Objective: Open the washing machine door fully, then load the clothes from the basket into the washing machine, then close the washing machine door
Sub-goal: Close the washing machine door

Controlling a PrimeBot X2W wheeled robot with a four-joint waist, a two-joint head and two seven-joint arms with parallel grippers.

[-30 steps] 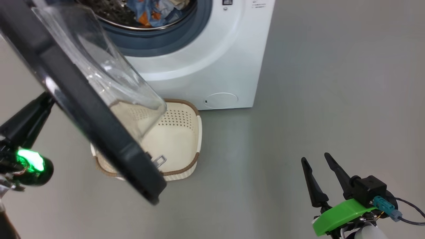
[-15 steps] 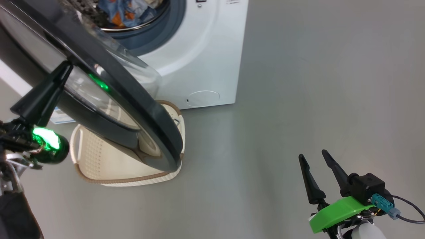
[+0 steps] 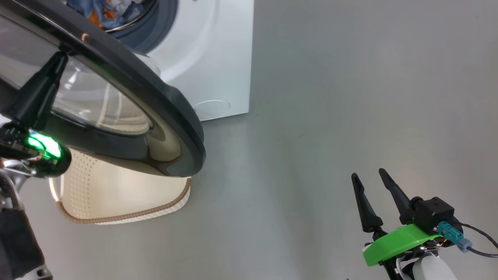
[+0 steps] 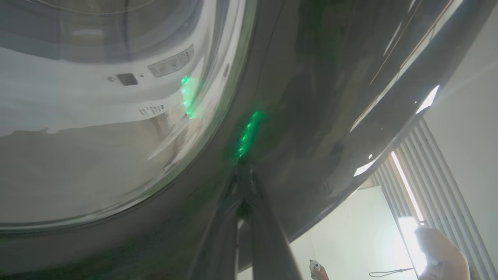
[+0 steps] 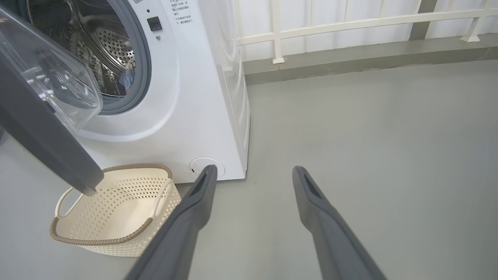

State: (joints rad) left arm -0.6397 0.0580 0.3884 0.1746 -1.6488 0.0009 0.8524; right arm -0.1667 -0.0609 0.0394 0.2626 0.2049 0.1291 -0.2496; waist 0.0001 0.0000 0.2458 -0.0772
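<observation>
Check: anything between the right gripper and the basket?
Nothing: bare grey floor runs from the basket to the right gripper, as the head view shows.

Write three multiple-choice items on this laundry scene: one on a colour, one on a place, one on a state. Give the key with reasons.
1. The basket's rim is:
A. brown
B. blue
C. red

2. The clothes lie:
A. in the basket
B. in the washing machine's drum
C. in the right gripper

3. The right gripper is:
A. open and empty
B. shut on the basket
C. shut on the clothes

Key:
1 A: the woven-look band around its top shows brown.
2 B: blue and orange fabric sits inside the drum, and the visible inside of the basket is bare.
3 A: its two fingers stand apart over the floor with nothing between them.
</observation>
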